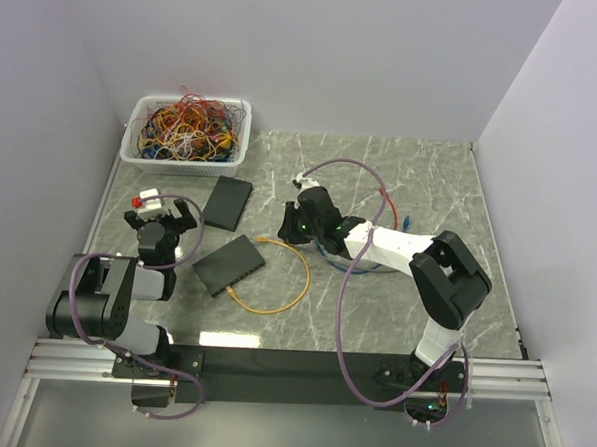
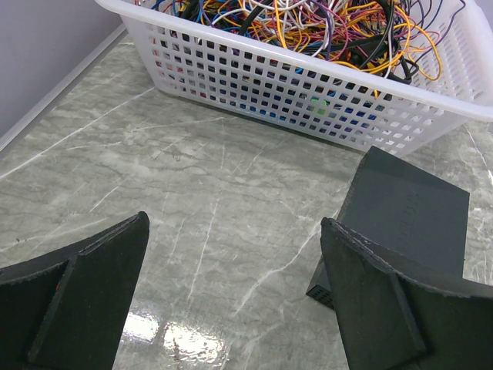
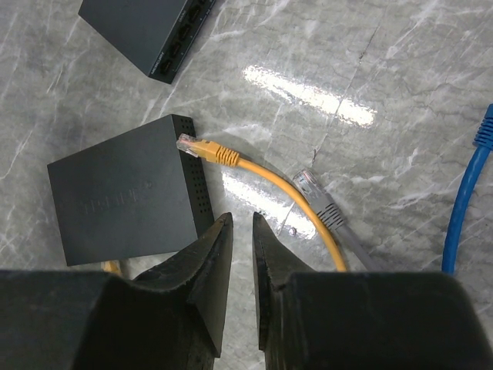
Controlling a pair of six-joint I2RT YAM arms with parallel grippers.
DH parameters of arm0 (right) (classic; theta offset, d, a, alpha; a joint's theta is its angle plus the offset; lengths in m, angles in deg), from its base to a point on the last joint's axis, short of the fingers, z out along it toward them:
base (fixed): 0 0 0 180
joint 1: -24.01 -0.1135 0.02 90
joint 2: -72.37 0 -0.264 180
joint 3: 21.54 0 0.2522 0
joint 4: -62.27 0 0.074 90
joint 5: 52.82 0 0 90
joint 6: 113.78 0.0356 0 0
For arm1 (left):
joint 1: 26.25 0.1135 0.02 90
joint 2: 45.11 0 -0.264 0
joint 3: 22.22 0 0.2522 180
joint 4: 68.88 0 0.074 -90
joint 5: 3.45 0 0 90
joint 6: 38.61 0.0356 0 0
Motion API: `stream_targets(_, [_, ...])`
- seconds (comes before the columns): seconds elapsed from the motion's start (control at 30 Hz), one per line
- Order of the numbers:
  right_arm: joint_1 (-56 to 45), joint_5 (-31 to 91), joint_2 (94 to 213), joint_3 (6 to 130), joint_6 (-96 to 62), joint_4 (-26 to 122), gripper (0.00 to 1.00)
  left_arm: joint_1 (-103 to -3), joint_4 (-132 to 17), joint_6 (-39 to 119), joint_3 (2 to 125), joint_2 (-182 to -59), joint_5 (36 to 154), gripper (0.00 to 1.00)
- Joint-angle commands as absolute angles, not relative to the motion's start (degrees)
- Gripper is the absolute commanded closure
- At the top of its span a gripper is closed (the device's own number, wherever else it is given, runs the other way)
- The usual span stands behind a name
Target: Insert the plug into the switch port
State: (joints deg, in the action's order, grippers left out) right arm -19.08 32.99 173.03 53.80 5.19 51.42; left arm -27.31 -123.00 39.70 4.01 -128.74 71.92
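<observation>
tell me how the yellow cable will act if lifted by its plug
Likely floppy: the yellow cable lies in a loose loop, so the rest should trail. Probably light, being thin. Its plug looks like smooth clear plastic, so it may slip.

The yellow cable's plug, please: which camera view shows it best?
The right wrist view: the yellow plug lies close up, its clear tip beside the dark switch corner. The top external view shows it only tiny; the left wrist view misses it.

switch (image 3: 123, 200): black | plug cable (image 3: 269, 176): yellow | table (image 3: 385, 62): grey marble | basket (image 2: 308, 85): white
</observation>
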Motion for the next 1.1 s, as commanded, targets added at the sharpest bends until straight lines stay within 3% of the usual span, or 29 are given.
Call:
stream_targets(0.0, [-18.6,32.8,172.8,54.2,5.7,53.0,0.76,-27.4,-125.9,40.2,5.2,-128.8,72.8,0.01])
stream_targets(1.07, [-18.6,32.6,171.9,53.8,5.8,53.4,0.78,-27.4,-125.9,40.1,5.1,-128.7,72.8,0.01])
